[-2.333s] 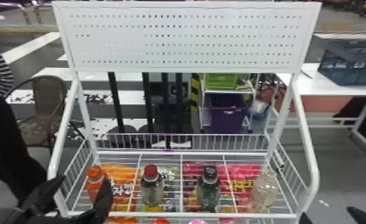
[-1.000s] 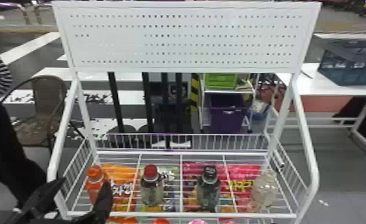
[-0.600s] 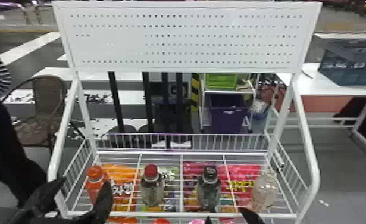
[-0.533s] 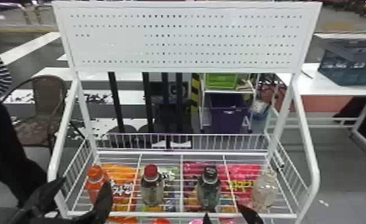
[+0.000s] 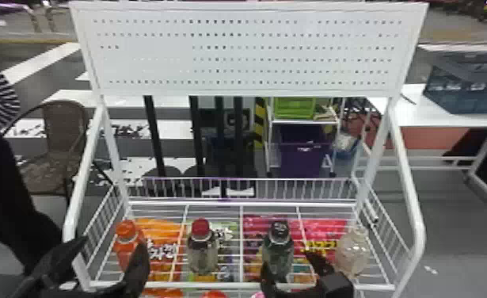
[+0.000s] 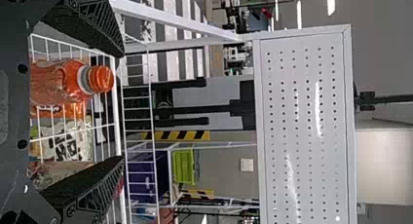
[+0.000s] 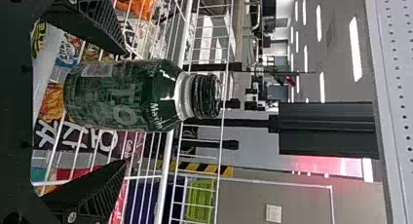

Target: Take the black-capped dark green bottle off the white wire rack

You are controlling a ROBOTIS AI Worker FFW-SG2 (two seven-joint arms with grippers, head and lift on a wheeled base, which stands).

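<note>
Center open right gripper [image 7: 125, 107] about dark green bottle [image 5: 279, 251] — upright on wire rack [image 5: 417, 230], just past five o'clock — and close evenly below cap [image 7: 207, 96], leaving open left gripper [image 5: 113, 243] at eight o'clock.

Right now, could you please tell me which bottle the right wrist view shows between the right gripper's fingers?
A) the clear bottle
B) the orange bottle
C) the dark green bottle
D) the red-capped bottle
C: the dark green bottle, with its black cap, shows between the parted fingers of the right gripper.
</note>
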